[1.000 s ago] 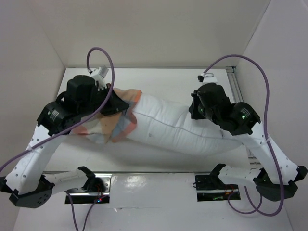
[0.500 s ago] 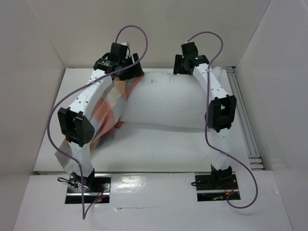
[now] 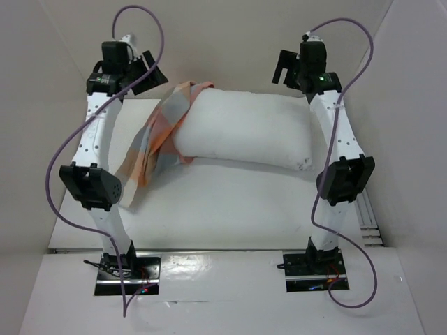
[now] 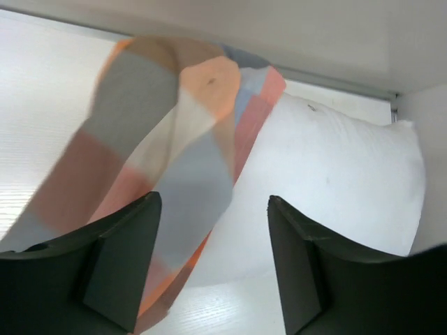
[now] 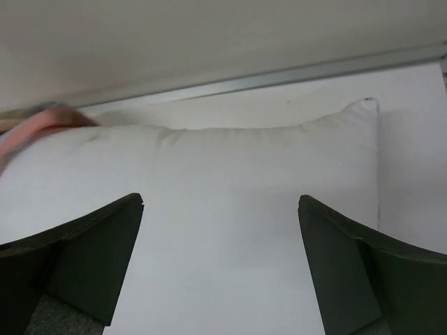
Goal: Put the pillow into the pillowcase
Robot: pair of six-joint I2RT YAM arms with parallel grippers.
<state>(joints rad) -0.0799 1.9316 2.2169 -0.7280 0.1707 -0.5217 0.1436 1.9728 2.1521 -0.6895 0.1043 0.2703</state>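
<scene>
The plain white pillow (image 3: 244, 129) lies flat across the back of the table. The checked pillowcase (image 3: 162, 132) is bunched in a strip along the pillow's left end and trails toward the front left. My left gripper (image 3: 148, 73) hangs high above the back left corner, open and empty. In the left wrist view its fingers (image 4: 119, 258) frame the pillowcase (image 4: 167, 139) and the pillow (image 4: 335, 174) far below. My right gripper (image 3: 285, 66) is raised over the pillow's back right part, open with nothing in it. The right wrist view looks down on the pillow (image 5: 230, 181).
White walls close in the table on three sides. A metal rail (image 3: 368, 216) runs along the right edge, and another (image 5: 279, 77) runs along the back wall. Both arm bases (image 3: 126, 269) sit at the near edge.
Both grippers have opened and let go, and both arms have swung up toward the back wall. The pillow and pillowcase now lie farther back on the table.
</scene>
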